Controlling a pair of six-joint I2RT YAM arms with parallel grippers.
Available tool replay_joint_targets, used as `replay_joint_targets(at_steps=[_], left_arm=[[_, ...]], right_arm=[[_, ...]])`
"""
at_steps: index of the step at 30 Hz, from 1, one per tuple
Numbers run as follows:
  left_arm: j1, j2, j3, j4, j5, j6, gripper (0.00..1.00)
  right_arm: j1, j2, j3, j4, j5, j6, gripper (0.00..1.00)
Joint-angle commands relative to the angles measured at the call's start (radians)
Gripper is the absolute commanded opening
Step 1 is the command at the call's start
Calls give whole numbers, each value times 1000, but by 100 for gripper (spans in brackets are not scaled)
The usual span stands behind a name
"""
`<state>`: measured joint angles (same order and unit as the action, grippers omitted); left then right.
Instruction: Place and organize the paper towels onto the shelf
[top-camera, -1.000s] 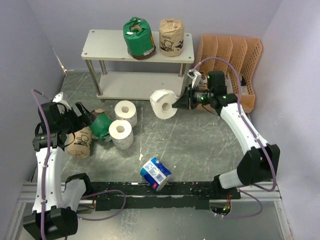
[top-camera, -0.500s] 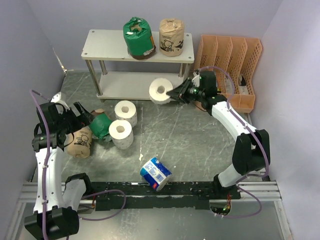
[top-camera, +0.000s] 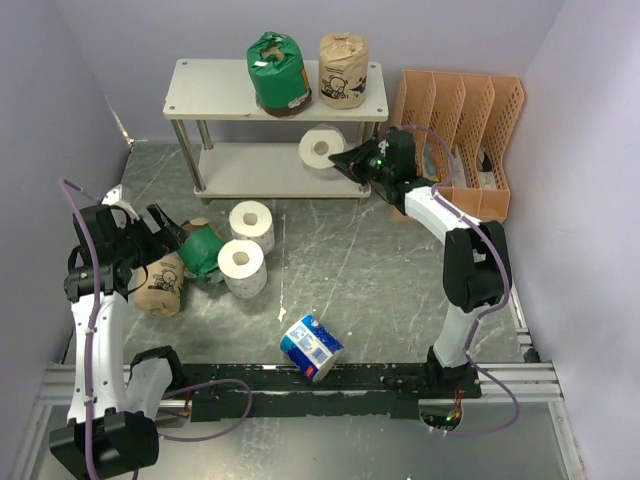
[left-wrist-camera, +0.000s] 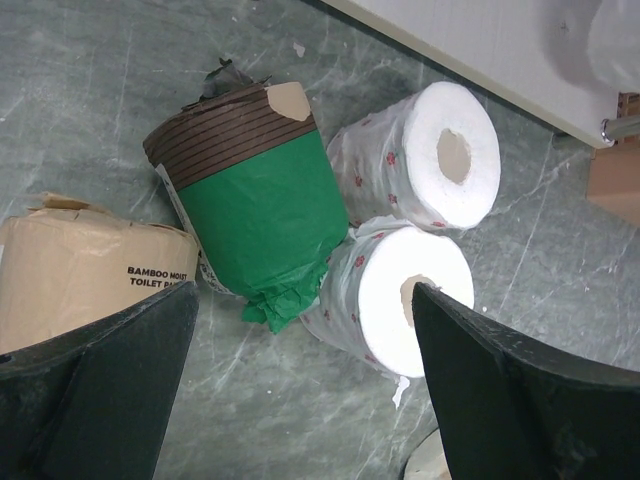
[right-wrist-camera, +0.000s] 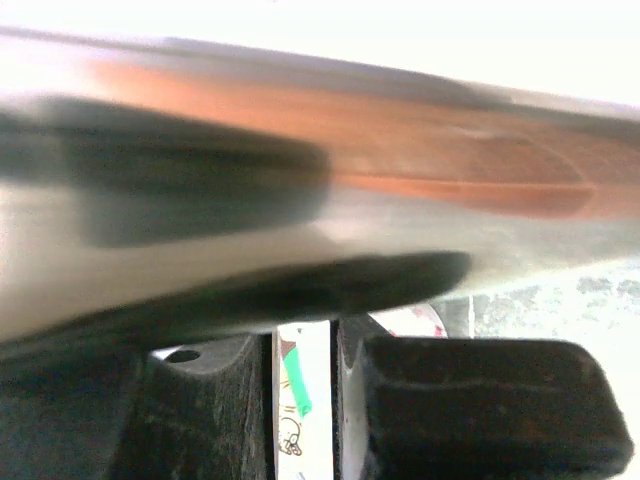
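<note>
The shelf (top-camera: 215, 92) stands at the back with a green-wrapped roll (top-camera: 278, 72) and a tan cartoon-print roll (top-camera: 343, 70) on its top board. My right gripper (top-camera: 347, 160) is shut on a bare white roll (top-camera: 321, 148) and holds it in at the lower board's right end. The right wrist view is blurred, with the jaws nearly together (right-wrist-camera: 305, 350). My left gripper (left-wrist-camera: 300, 400) is open and empty above a green roll (left-wrist-camera: 255, 200), a tan roll (left-wrist-camera: 80, 270) and two white rolls (left-wrist-camera: 430, 160) (left-wrist-camera: 400, 295) on the floor. A blue-and-white roll (top-camera: 311, 346) lies near the front.
An orange slotted file organizer (top-camera: 460, 125) stands right of the shelf, close behind my right arm. Purple walls close in the left, back and right sides. A black rail (top-camera: 330, 382) runs along the near edge.
My right arm has carried the white roll toward the back, from over the floor into the shelf's lower tier. The left arm has not moved.
</note>
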<state>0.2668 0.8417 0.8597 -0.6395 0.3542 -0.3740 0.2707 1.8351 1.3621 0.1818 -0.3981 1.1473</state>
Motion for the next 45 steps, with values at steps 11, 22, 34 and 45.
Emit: replay_joint_targets(at_steps=[11, 22, 34, 45], left_arm=[[24, 22, -4, 37, 50, 5, 100], [29, 19, -5, 38, 49, 4, 100], [28, 22, -6, 38, 66, 8, 100], [28, 14, -6, 38, 62, 7, 100]], right_arm=[[-8, -17, -179, 135, 173, 274, 0], [-47, 3, -244, 368, 177, 355, 91], [5, -314, -264, -29, 73, -173, 100], [157, -271, -368, 72, -130, -144, 100]])
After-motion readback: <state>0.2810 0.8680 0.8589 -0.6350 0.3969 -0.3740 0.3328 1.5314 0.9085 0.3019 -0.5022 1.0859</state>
